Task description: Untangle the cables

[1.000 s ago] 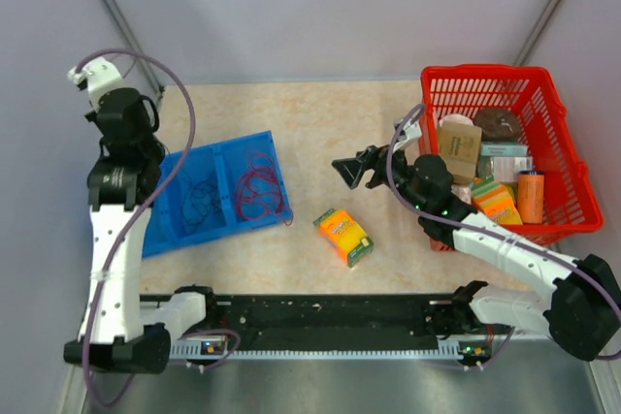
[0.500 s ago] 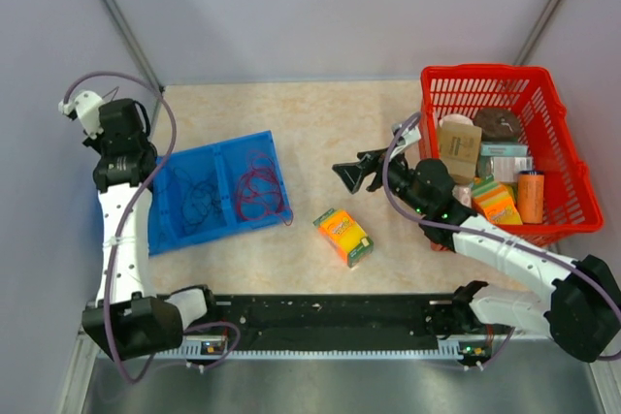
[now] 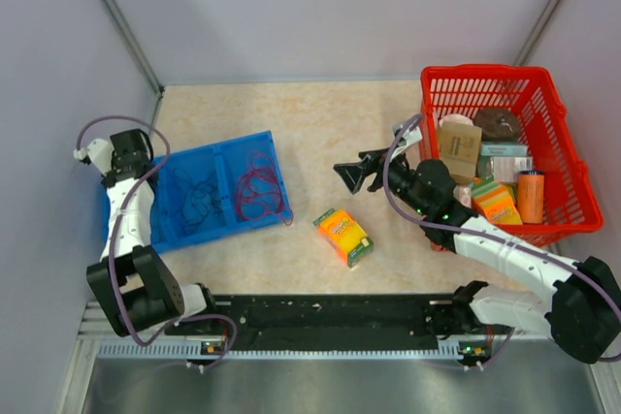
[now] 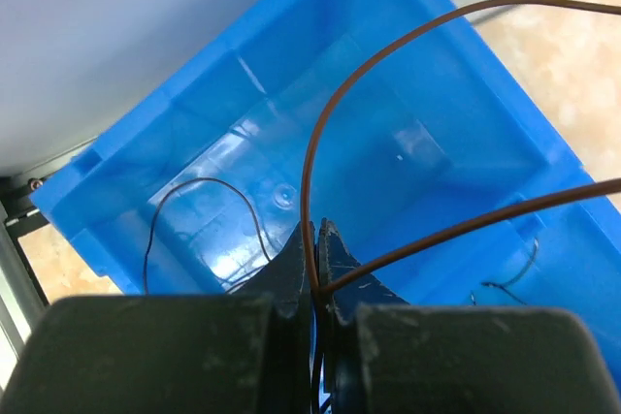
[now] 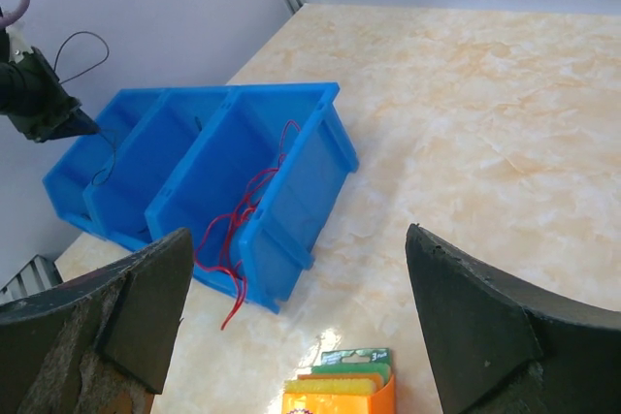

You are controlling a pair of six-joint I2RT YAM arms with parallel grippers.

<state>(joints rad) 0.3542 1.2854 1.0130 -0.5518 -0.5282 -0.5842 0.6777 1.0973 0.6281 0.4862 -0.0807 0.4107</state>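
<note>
Your left fingers [image 4: 312,244] are pressed fully together, and a thin brown cable [image 4: 305,172] is pinched right at their tips. From the pinch, one strand rises and arcs away to the right, and a second strand runs off low to the right. Both pass over the blue bin [image 3: 254,143]. The fingers hang above the bin's leftmost compartment, where a fine dark wire [image 4: 209,184] lies curled on the floor, apart from the tips.

The rest of the cables sit in the other compartments. A loose nest of dark cables [image 3: 199,196] fills the middle one. A bundle of red cables [image 3: 257,184] fills the right one, with a strand or two trailing over the near wall.

Your right fingers [image 3: 354,166] are spread wide and hold nothing. They hover over the table [image 3: 330,113] between the bin and the red basket [image 3: 485,79], well apart from every cable, with an orange packet [image 3: 343,237] lying on the table just nearer you.
</note>
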